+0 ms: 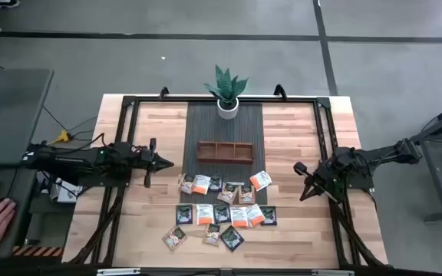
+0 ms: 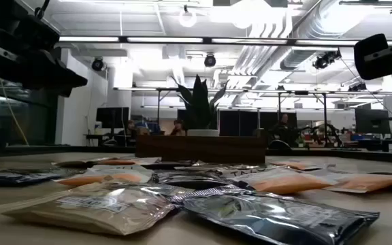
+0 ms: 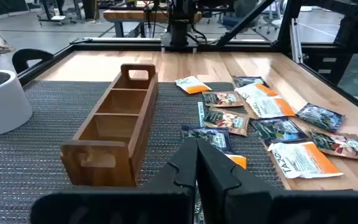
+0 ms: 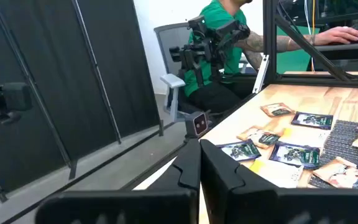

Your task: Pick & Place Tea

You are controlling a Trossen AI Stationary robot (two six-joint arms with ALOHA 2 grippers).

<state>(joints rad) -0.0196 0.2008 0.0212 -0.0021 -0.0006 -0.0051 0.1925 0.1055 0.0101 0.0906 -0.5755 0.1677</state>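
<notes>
Tea packets (image 1: 221,211) lay scattered on the worktop (image 1: 298,130) between my two clenched, empty pincers, nearer the left pincer (image 1: 167,162) than the right pincer (image 1: 301,169).

Overhead, table-level and both wrist views share the tea packets (image 1: 221,207).

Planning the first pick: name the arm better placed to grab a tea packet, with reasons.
Left, probably. The left gripper, fingers together, sits beside the tea packets and the wooden tray, facing both in its wrist view. The right gripper, also closed, sits similarly near but faces off the table's edge.
</notes>
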